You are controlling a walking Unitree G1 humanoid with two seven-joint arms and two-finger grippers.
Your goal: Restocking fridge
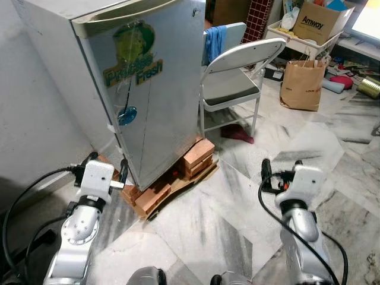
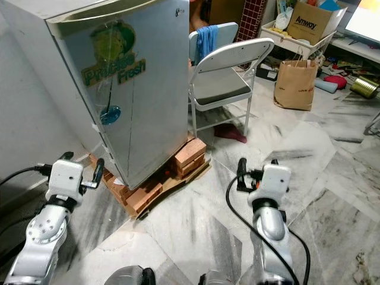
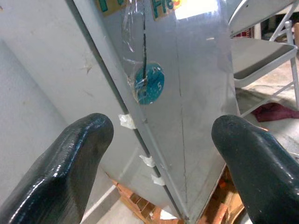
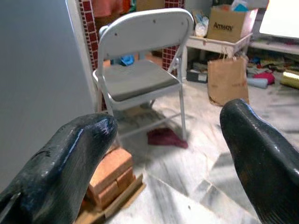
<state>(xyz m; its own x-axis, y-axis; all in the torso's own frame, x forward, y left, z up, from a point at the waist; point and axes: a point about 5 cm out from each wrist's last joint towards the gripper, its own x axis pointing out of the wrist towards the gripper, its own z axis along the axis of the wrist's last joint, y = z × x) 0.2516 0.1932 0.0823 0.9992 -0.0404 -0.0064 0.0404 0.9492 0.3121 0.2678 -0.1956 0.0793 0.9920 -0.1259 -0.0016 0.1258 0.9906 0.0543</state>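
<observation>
Two grippers spread and empty, fridge (image 1: 148, 89) door closed.
You're facing it: left gripper (image 3: 159, 154) is framing the door edge between its jaws; right gripper (image 4: 163, 154) is aiming past it.

"Amway" on cardboard box (image 1: 321, 22)

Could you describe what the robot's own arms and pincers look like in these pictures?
Both arms are silver, jointed metal tubes ending in white boxy wrist housings. Black cables loop from each wrist down along the arm. The left pincer and right pincer each carry two long black fingers; up close, the fingers look glossy, rounded and thick, tapering to blunt tips.
</observation>
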